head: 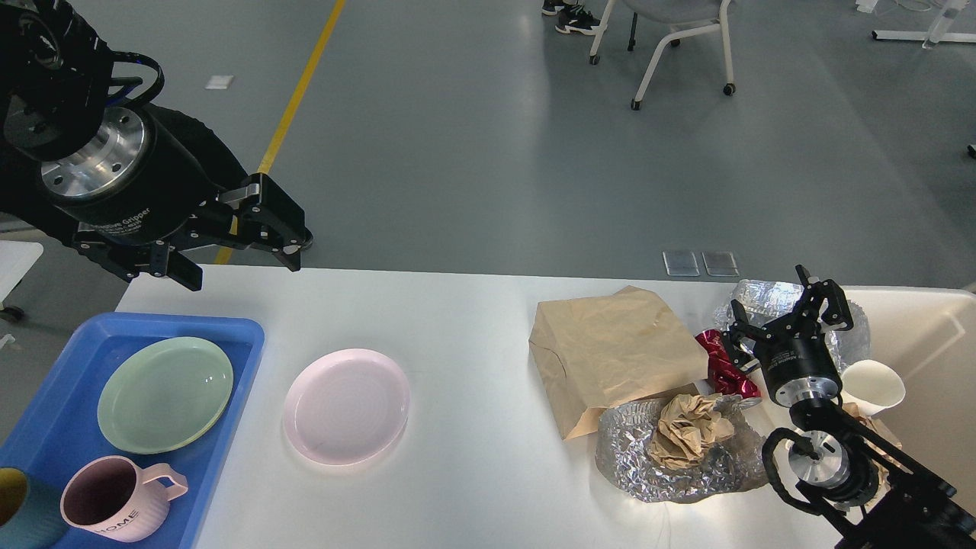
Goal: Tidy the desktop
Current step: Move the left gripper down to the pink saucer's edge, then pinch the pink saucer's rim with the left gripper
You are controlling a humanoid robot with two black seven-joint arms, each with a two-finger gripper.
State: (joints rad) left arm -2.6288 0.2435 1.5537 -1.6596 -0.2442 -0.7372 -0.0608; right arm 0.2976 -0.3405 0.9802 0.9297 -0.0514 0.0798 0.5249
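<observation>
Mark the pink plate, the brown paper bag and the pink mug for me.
pink plate [346, 406], head view, centre of its bare face.
brown paper bag [614, 351], head view, middle of its flat top.
pink mug [114, 509], head view, its outer side wall.

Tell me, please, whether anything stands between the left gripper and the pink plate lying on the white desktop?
Nothing visible does. The left gripper hangs open above the far left edge of the large white rectangular desktop, and only bare tabletop lies between it and the round pink plate. The blue plastic tray sits off to the side.
</observation>
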